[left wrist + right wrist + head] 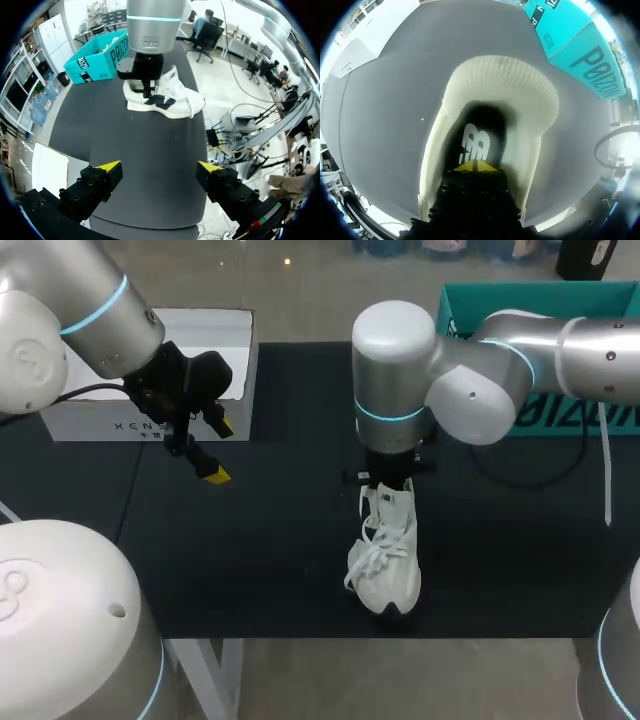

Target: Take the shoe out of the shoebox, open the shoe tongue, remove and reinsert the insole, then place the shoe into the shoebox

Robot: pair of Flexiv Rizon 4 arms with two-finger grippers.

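Black table (260,540) first, with a teal box (455,310), likely the shoebox, at the far right corner and a white box (100,420) at the far left. Next the right arm (500,370), coming in from the right and bent straight down over the middle of the table. Opposite it the left arm (70,320), held above the table near the white box and well apart from the work. Then the shoe (385,560): white, out of the box, upright on its sole in the middle of the table, toe toward the near edge, loose laces (372,550) spilling over the front. Smaller again, the left gripper (160,166): spread wide, holding nothing, pointed toward the shoe from a distance. The right gripper (472,166): down inside the shoe's mouth, yellow tips drawn close together just above the insole (475,142); cannot tell whether any of the insole is pinched between them. Insole lying flat in the shoe, its printed heel patch showing. Judged from this: taking out done, mouth of the shoe open enough for the gripper, so tongue step apparently done; insole step in hand, though cannot tell whether at the pulling out or the pressing back in. Left to do for certain: returning the shoe to the box.
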